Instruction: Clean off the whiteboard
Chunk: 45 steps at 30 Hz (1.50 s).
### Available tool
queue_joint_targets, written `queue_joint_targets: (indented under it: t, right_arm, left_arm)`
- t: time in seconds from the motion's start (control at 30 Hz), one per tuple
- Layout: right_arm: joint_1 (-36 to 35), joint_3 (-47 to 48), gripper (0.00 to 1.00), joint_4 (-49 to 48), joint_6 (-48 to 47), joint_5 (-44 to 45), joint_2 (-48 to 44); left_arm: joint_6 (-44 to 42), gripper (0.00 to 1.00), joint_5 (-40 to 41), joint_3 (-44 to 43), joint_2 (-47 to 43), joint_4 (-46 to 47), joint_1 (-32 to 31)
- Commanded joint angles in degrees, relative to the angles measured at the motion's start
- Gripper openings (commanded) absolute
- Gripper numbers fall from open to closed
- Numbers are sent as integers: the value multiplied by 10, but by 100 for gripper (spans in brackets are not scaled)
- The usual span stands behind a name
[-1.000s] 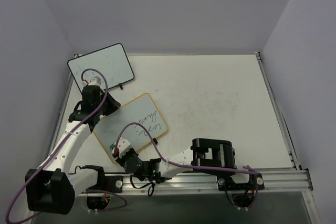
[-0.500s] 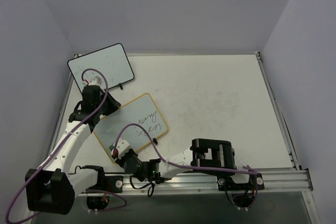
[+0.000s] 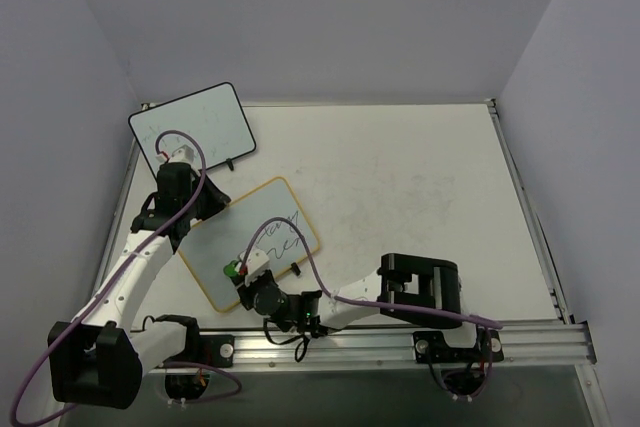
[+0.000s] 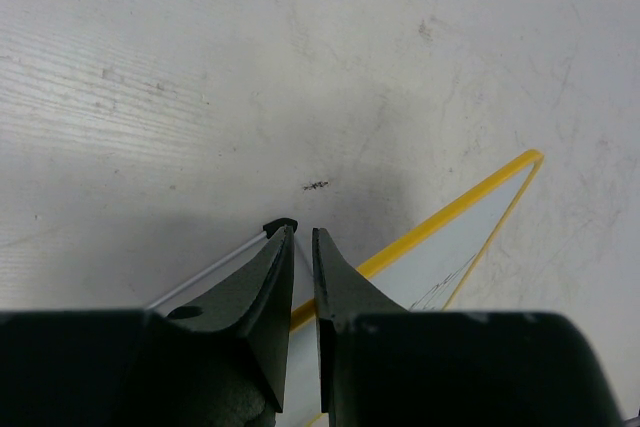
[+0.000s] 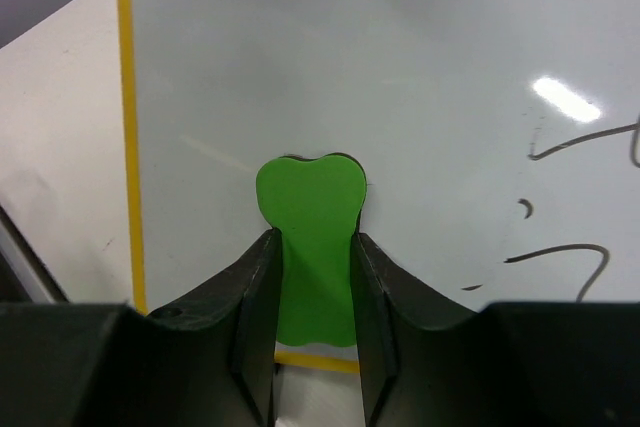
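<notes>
We find the whiteboard (image 5: 400,67) face glossy and smooth, mirroring lamps. The green eraser (image 5: 310,277) looks matt and smooth. The right gripper (image 5: 314,239) is matt black plastic. The table (image 4: 200,47) top is matt, scuffed and grainy.

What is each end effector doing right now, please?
The left end effector is closed on the whiteboard at the middle of its long edge.
The right end effector is closed, holding the green eraser.
</notes>
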<state>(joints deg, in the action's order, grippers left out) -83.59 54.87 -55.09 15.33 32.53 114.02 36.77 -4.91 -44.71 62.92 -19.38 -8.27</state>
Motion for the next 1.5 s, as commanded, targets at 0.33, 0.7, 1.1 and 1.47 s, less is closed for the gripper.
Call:
queue_joint_targets:
  t: [0.33, 0.7, 1.1, 1.47]
  right_arm:
    - [115, -52, 0, 132, 36, 83, -23]
    - [163, -75, 0, 161, 74, 88, -49]
    - [205, -81, 0, 191, 102, 85, -68]
    - [176, -51, 0, 190, 72, 96, -60]
  left_arm:
    - [-6, 21, -14, -6, 3, -20, -8]
    - [-7, 22, -15, -6, 3, -22, -8]
    - [-6, 21, -16, -6, 3, -21, -8]
    - [-6, 21, -16, -3, -2, -20, -8]
